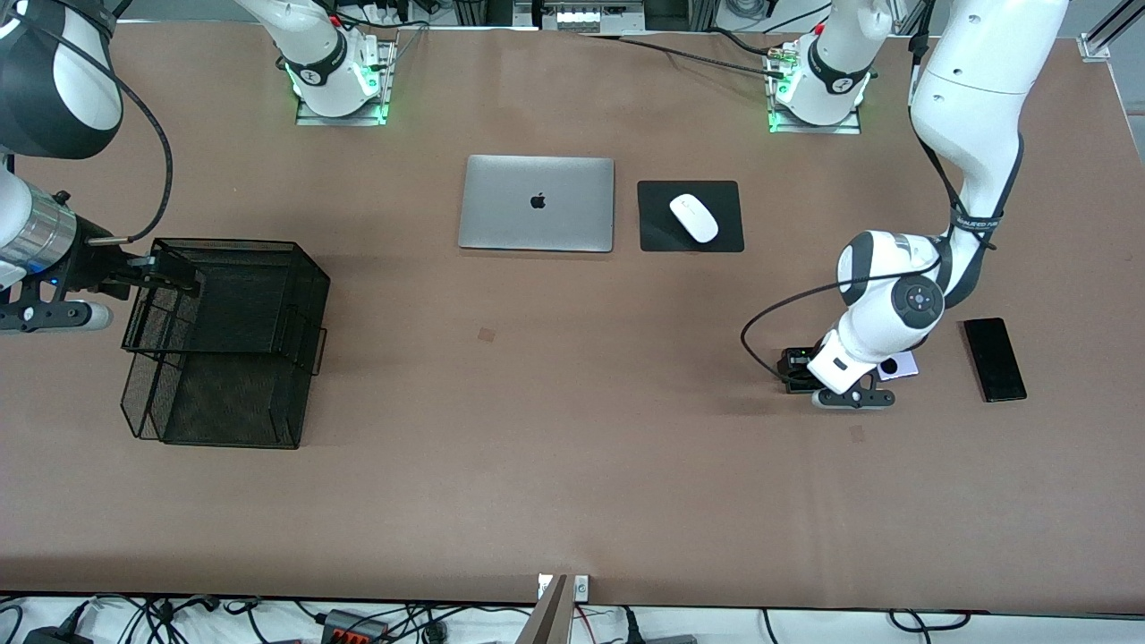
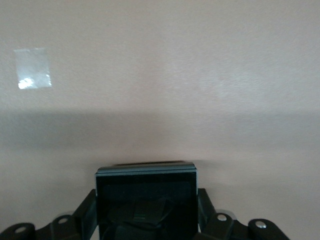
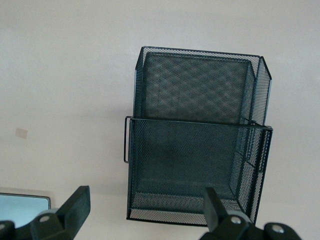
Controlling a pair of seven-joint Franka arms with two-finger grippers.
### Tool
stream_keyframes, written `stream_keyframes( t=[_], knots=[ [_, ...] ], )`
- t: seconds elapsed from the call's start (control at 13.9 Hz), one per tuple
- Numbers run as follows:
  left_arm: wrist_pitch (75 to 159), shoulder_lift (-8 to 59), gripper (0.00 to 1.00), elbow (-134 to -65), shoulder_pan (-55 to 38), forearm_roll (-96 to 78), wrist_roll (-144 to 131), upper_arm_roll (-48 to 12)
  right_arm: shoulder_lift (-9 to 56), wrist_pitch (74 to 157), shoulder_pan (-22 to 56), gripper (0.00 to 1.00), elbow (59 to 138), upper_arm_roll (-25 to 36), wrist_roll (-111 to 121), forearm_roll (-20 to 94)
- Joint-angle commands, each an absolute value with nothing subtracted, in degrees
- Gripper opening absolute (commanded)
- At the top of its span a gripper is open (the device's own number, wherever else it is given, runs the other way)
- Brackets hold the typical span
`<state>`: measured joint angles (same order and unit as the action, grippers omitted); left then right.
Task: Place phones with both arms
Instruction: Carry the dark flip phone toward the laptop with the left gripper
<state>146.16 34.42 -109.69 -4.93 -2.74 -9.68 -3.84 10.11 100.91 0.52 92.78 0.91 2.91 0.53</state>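
Observation:
My left gripper (image 1: 802, 377) is low at the table, toward the left arm's end, shut on the small black flip phone (image 1: 794, 360). In the left wrist view the flip phone (image 2: 146, 197) fills the gap between the fingers (image 2: 86, 216), which press on its two sides. The lavender phone (image 1: 902, 365) lies beside it, partly hidden under the left wrist. The long black slab (image 1: 994, 359) lies flat closer to the table's end. My right gripper (image 1: 174, 268) hangs open and empty over the black mesh basket (image 1: 224, 358); its own view shows it (image 3: 145, 207) above the basket (image 3: 195, 135).
A closed silver laptop (image 1: 537, 203) and a white mouse (image 1: 694, 217) on a black pad (image 1: 657, 234) lie near the arms' bases. A corner of the laptop (image 3: 22, 207) shows in the right wrist view. A small tape mark (image 1: 486, 334) is mid-table.

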Motion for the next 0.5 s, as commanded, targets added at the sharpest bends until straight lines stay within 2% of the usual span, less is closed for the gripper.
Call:
stream_keyframes(
  t=[0.0, 0.22, 0.43],
  knots=[
    [133.82, 33.93, 0.50, -101.55, -8.95, -3.52, -18.77, -3.69, 9.49, 101.34, 0.44, 1.00, 93.25, 0.88, 3.34, 1.23],
    [122.19, 34.01, 0.50, -92.31, -14.75, -3.43, -30.11, -3.69, 9.49, 101.51, 0.18, 1.00, 93.25, 0.97, 3.34, 0.79],
    [120.59, 34.71, 0.50, -87.37, -20.20, -3.60, -40.39, -3.69, 9.58, 101.95, 0.09, 1.00, 93.25, 1.05, 3.43, 0.53]
  ],
)
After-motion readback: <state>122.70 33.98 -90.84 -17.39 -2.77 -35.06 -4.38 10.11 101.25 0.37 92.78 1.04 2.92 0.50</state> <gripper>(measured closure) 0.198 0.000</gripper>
